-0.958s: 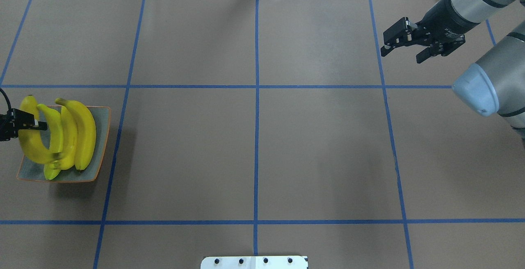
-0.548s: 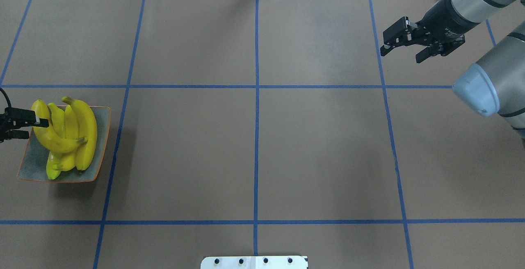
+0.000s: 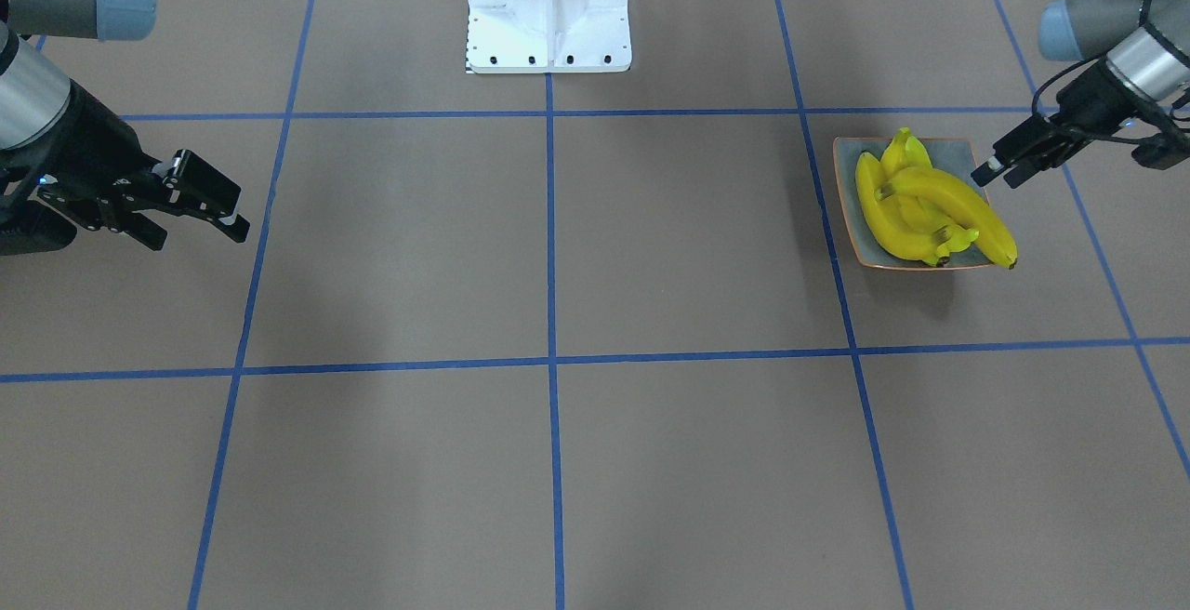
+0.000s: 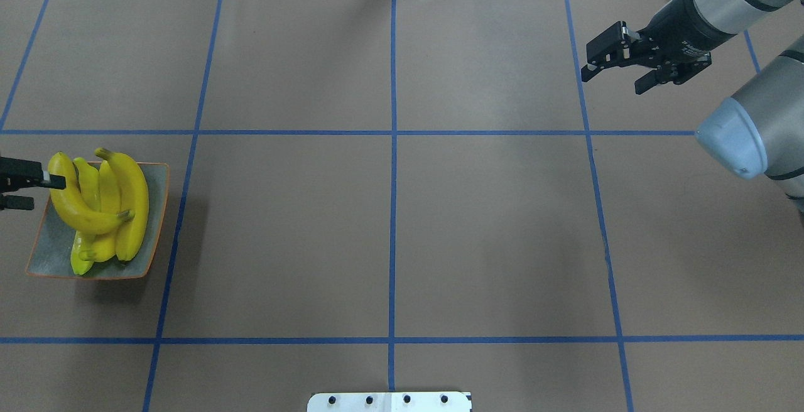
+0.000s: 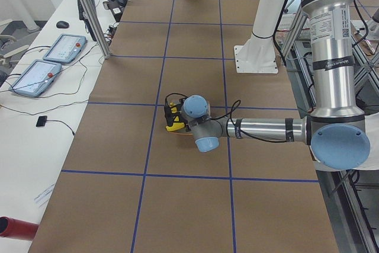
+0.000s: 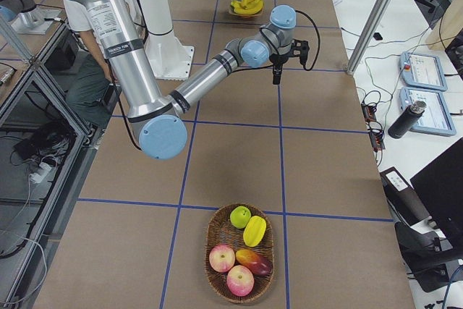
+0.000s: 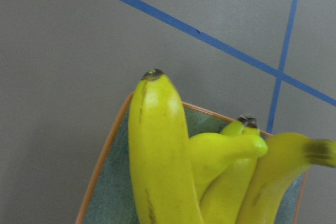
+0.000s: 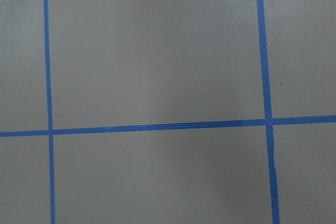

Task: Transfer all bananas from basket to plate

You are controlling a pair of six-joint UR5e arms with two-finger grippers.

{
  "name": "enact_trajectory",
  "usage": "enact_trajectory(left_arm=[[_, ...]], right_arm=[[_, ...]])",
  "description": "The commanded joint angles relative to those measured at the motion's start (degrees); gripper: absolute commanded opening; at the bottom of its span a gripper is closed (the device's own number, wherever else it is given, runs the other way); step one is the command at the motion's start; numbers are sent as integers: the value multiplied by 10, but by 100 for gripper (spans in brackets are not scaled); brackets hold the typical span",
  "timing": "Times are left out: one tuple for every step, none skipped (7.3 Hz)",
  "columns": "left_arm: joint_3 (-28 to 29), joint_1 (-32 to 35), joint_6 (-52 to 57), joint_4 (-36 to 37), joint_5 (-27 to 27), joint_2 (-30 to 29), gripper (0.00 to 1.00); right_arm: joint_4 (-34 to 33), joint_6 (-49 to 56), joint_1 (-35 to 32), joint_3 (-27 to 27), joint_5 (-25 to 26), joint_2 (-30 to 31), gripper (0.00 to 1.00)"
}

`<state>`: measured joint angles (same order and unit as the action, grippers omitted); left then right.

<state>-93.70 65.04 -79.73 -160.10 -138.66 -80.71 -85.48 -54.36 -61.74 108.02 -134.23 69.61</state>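
1. The plate [image 4: 157,176], a square grey-green dish with a thin orange rim and a grainy face, sits at 9 o'clock on the table [image 4: 490,230] in the overhead view.
2. All four bananas [image 4: 129,205] lie on it. They are glossy, bright yellow and curved, with dark tips. Three lie side by side, running roughly 12 to 6 o'clock. The fourth arcs across them, one end reaching past the plate's rim.
3. The left fingers [image 4: 49,181] (black and blocky) hover at the plate's 10 o'clock side, parted with nothing between them. One tip is just beside the top banana's end; whether it touches, I cannot tell.
4. The right fingers [image 4: 647,83] hang spread wide and empty toward 2 o'clock, well apart from the plate.
5. The table wears a matte brown sheet, ruled into squares by blue tape [image 4: 393,148].
6. The basket [image 6: 211,231], an oval of woven brown wicker, stands near the table's end on the robot's right. It holds round and oval fruit [image 6: 240,280] in red, green and yellow.
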Motion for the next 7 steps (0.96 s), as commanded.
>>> enact_trajectory(left_arm=[[-5,101,77,1,-43,2,99],[4,125,135,9,-36,3,99],[5,144,229,51,-20,2,99],[1,162,340,115,32,2,99],[-2,162,439,177,84,-2,99],[-3,163,508,242,89,-18,99],[-11,164,539,309,89,-37,99]], right_arm=[[4,6,-44,1,35,37,100],[5,24,-68,0,49,60,100],[5,79,-97,-1,56,89,100],[4,120,-122,0,56,115,100],[5,147,-145,2,55,143,100],[5,201,-159,0,56,173,100],[4,249,-179,-3,52,199,100]])
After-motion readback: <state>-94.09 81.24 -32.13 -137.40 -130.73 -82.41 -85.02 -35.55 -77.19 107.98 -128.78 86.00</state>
